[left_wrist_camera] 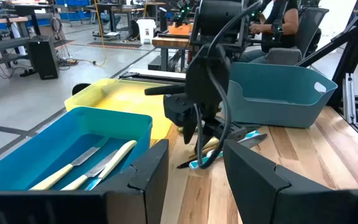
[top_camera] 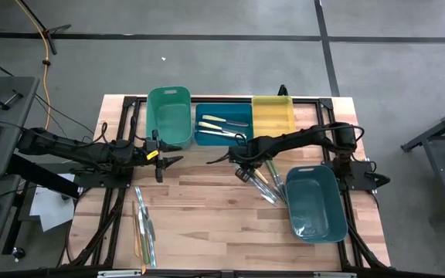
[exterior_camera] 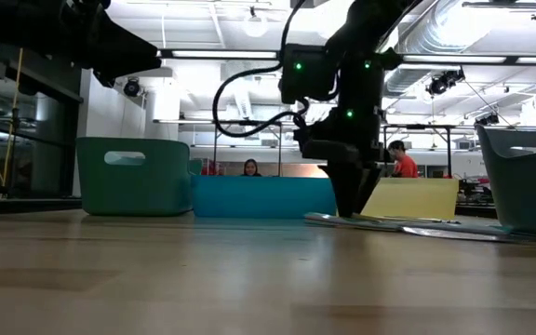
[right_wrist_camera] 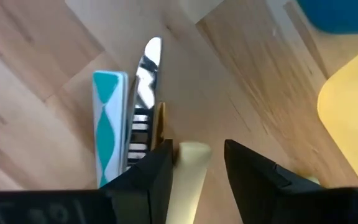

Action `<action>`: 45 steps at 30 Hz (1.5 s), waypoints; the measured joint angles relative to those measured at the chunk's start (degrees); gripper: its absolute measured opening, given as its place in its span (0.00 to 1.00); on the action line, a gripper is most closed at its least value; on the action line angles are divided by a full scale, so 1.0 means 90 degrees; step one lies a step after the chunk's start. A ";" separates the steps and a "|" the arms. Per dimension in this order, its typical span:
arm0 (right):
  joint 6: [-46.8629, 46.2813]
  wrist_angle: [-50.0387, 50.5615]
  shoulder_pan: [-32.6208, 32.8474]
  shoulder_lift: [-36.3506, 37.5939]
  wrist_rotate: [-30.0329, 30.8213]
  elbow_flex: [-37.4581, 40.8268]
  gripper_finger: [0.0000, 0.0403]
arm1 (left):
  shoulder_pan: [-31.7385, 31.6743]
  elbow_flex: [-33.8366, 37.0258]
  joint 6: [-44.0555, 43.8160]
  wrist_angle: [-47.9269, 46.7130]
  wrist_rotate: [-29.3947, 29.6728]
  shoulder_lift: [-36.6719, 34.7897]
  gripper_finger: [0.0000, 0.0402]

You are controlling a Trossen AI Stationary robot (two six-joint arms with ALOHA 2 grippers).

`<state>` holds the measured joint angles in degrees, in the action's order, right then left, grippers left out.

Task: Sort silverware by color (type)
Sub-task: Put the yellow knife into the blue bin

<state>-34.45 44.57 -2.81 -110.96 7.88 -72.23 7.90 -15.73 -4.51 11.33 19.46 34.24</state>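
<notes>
Reaching for a pale-yellow-handled utensil [right_wrist_camera: 188, 171] in the loose heap of silverware [top_camera: 267, 185] beside the deep teal plastic tub [top_camera: 319, 202].

By the look of it this is the pick-up step: the right gripper [top_camera: 247, 168] is down at the heap on the pale wooden slatted table [top_camera: 207, 208], its dark fingers parted either side of the smooth cream handle and not yet closed on it. Next it likely needs to squeeze that slim, slippery handle without catching the teal-patterned handle [right_wrist_camera: 109, 118] and shiny metal blade [right_wrist_camera: 146, 68] just beside it. Three similar cream-handled pieces lie in the glossy blue bin [top_camera: 223, 129], between a green bin [top_camera: 169, 114] and a yellow bin [top_camera: 273, 113]. More utensils [top_camera: 144, 232] lie near the table's front-left. The left gripper [top_camera: 168, 161] hangs near the green bin, fingers apart, empty.
</notes>
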 joint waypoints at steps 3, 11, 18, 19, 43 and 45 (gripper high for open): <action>0.0043 -0.0083 0.0005 -0.0004 -0.0021 0.0000 0.35 | 0.0000 0.0000 0.0000 -0.0002 0.0000 -0.0002 0.36; -0.0006 -0.0075 -0.0015 -0.0047 -0.0095 0.0000 0.34 | 0.0000 0.0000 -0.0002 -0.0002 0.0000 -0.0001 0.36; -0.0018 -0.0169 -0.0022 -0.0179 -0.0064 -0.0019 0.24 | 0.0000 0.0000 -0.0001 -0.0016 0.0000 -0.0001 0.36; -0.0024 -0.0186 -0.0017 -0.0191 -0.0049 -0.0024 0.21 | 0.0000 0.0000 0.0000 -0.0015 0.0000 -0.0002 0.36; 0.0347 -0.0853 -0.0023 -0.0224 0.0159 0.0002 0.18 | 0.0000 0.0000 0.0009 -0.0029 0.0000 -0.0002 0.36; 0.0394 -0.1128 -0.0024 -0.0235 0.0167 0.0002 0.18 | 0.0000 0.0000 0.0008 -0.0029 0.0000 -0.0002 0.36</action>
<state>-30.90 34.42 -3.03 -113.08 9.38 -72.20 7.90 -15.73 -4.44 11.07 19.46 34.22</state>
